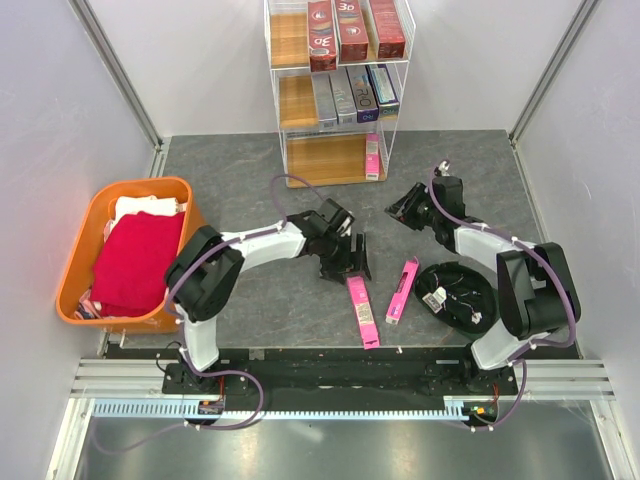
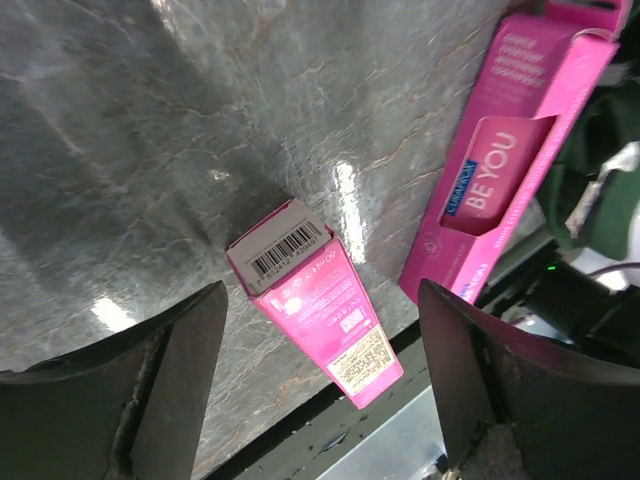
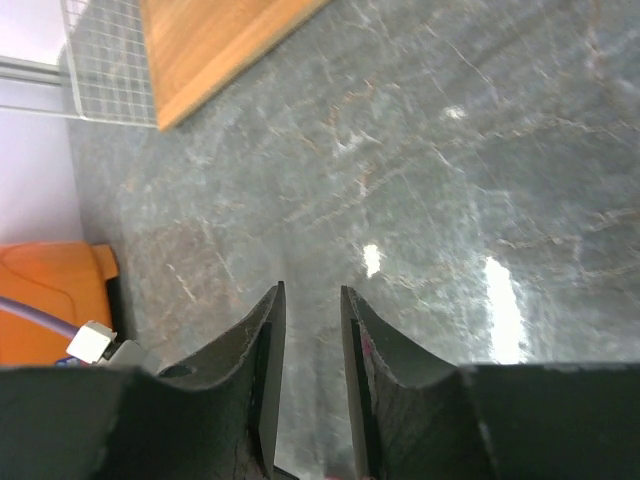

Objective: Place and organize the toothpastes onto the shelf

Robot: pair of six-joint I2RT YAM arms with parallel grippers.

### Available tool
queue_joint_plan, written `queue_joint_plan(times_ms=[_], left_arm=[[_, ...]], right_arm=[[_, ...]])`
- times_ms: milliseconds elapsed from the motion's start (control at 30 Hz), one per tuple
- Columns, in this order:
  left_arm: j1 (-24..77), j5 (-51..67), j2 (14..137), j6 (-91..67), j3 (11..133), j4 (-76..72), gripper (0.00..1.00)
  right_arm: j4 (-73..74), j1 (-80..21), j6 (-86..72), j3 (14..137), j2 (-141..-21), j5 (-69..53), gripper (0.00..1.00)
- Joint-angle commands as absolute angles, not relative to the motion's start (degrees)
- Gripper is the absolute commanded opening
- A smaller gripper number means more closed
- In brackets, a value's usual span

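Overhead and wrist views, pick of a pink box; the shelf (image 1: 325, 160) is standing at the far edge of the table (image 1: 230, 170), its top tier carrying the red toothpastes (image 1: 352, 30), its middle tier the grey and purple ones (image 1: 350, 95), and its bottom tier holding a single pink box (image 1: 372, 157) lying flat at the right end, with bare wood lying to that box's left; two more pink boxes are lying flat near the front edge, the left-hand box (image 1: 362, 311) and the right-hand box (image 1: 402, 291), close together but apart; the left gripper (image 2: 320, 292) is hovering over the far, barcoded end of the left-hand box with its jaws spread wide, one on each side, neither touching the card; the right gripper (image 3: 312, 290) is hanging over bare table near the shelf, its jaws a narrow slit apart and pinching nothing. Judged step: grasping the left-hand box; a good grasp is probably lying across the narrow width, jaws square to the long sides, low enough to catch the card and clear of the neighbouring box; pressing lightly is advisable, since thin card is likely to crush.
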State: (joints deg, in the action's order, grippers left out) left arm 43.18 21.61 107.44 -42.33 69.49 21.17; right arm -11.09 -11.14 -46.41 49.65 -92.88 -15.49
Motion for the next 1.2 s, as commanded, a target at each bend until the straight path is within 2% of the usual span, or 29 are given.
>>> queue_joint_plan(times_ms=[0, 200, 300, 333, 400, 533, 600, 667, 700, 1000, 1167], left_arm=[[46.0, 17.3, 110.7, -38.9, 74.8, 28.7, 0.82], [49.5, 12.8, 116.2, -39.3, 79.4, 33.4, 0.78], [50.4, 12.1, 117.3, -39.3, 80.6, 34.1, 0.65], [50.4, 12.0, 117.6, -39.2, 80.9, 34.1, 0.56], [50.4, 11.5, 117.6, -39.2, 81.3, 34.1, 0.49], [50.4, 10.0, 116.1, -39.0, 81.5, 34.0, 0.42], [50.3, 8.4, 114.2, -39.2, 81.3, 33.8, 0.39], [49.6, 8.5, 112.7, -39.4, 80.7, 33.7, 0.38], [49.2, 8.7, 112.1, -39.4, 80.3, 33.3, 0.36], [40.4, 13.1, 97.0, -41.2, 67.1, 22.1, 0.31], [30.7, 18.6, 85.4, -42.7, 56.2, 15.4, 0.29]], right_arm=[[-9.1, -11.2, -43.8, 47.9, -91.1, -14.8, 0.36], [-8.8, -11.1, -43.2, 46.5, -89.4, -15.2, 0.37], [-8.1, -11.2, -42.6, 46.4, -88.7, -15.2, 0.37], [-7.7, -11.2, -42.3, 46.4, -88.6, -15.3, 0.37], [-7.2, -11.2, -41.9, 46.5, -88.0, -15.4, 0.38], [-6.1, -11.2, -41.2, 46.1, -86.5, -15.3, 0.50], [-5.3, -11.2, -40.7, 45.8, -85.0, -15.2, 0.62], [-4.3, -11.2, -40.1, 45.8, -83.9, -15.4, 0.67], [-3.9, -11.2, -39.9, 45.7, -83.2, -15.5, 0.73], [-0.2, -15.1, -37.0, 45.8, -78.1, -13.1, 0.98], [2.4, -20.5, -35.4, 47.3, -77.2, -8.8, 0.98]])
